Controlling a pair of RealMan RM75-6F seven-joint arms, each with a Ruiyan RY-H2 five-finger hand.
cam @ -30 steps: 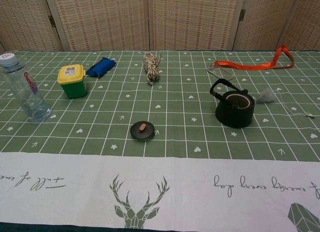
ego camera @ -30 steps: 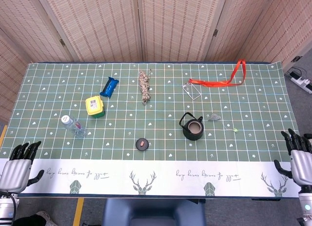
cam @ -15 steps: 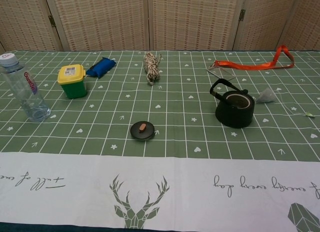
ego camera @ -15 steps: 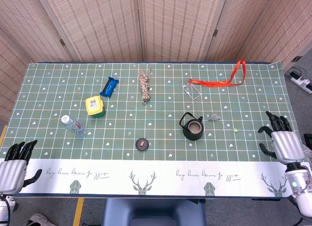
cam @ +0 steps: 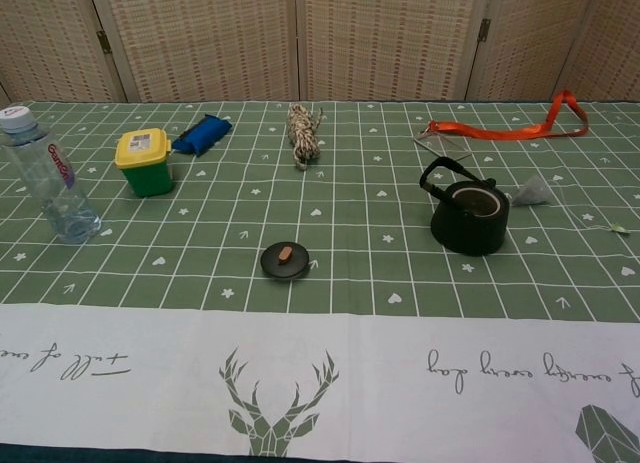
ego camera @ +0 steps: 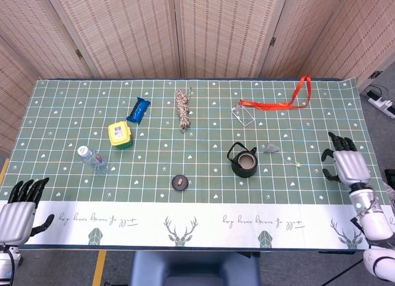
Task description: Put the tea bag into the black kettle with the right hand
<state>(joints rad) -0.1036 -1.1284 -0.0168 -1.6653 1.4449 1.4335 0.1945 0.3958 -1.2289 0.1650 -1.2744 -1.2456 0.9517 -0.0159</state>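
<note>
The black kettle (ego camera: 245, 162) (cam: 469, 215) stands lidless right of the table's middle. Just to its right lies the grey tea bag (ego camera: 271, 149) (cam: 533, 190), its string running to a green tag (ego camera: 298, 165) (cam: 619, 229). My right hand (ego camera: 345, 165) hovers over the table's right edge with fingers spread, empty, well right of the tea bag. My left hand (ego camera: 20, 209) hangs at the front left corner, off the table, fingers apart and empty. Neither hand shows in the chest view.
The kettle's lid (ego camera: 179, 182) (cam: 285, 260) lies in front of centre. A water bottle (ego camera: 92, 159), a yellow-lidded green tub (ego camera: 120, 134), a blue packet (ego camera: 139, 109), a rope bundle (ego camera: 182, 110) and an orange lanyard (ego camera: 281, 101) are spread over the table.
My right hand has come down from the front right corner and moved in over the table's right edge, toward the tea bag. My left hand has stayed about where it was. The objects have not moved.
</note>
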